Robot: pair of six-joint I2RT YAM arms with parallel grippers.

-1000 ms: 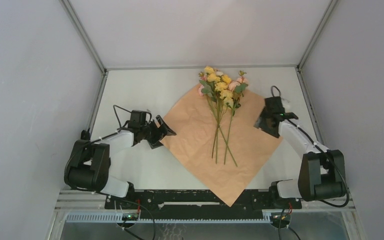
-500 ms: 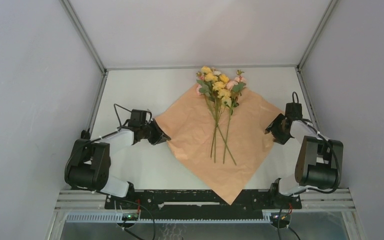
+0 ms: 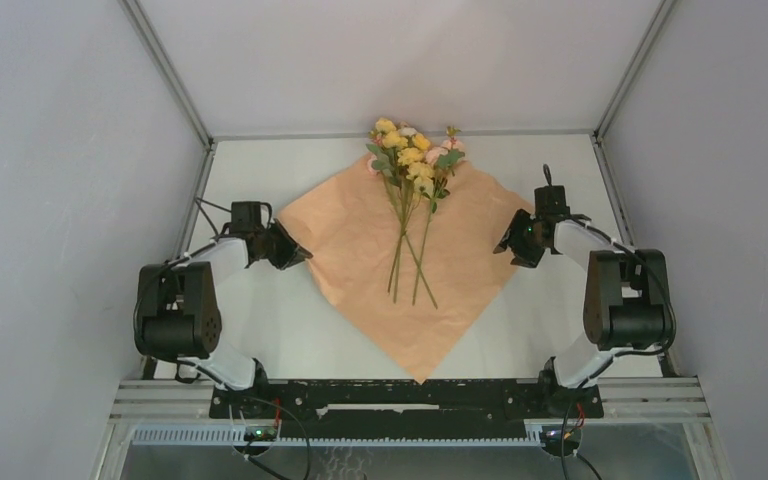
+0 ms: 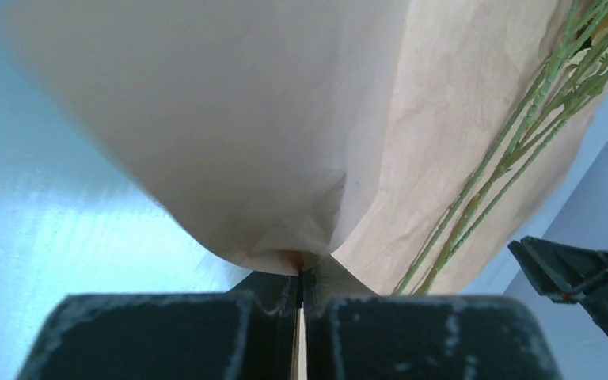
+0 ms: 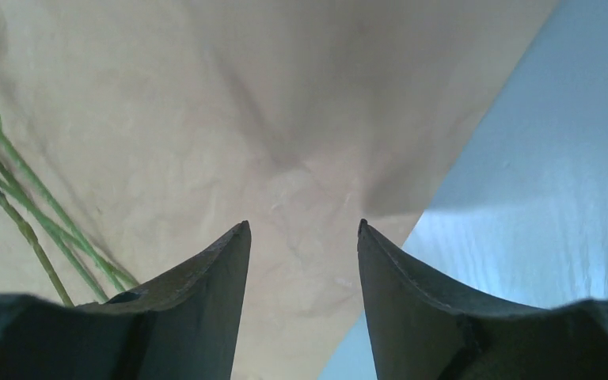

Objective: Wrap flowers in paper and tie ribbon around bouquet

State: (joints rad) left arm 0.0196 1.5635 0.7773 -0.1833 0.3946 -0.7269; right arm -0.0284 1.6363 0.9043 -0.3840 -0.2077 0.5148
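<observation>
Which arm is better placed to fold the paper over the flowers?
Left: the left pincer is shut on a corner of the paper; the right pincer stands open over the opposite corner.

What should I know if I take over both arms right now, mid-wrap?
Left gripper: shut on the paper's left corner.
Right gripper: open, fingers straddling the right corner, not pinching it.
Flowers: lying along the sheet's middle, peach side up, blooms over the far corner.
Done: left corner gripped.
Left: grip right corner, fold both sides over stems, tie ribbon; none in view.
</observation>
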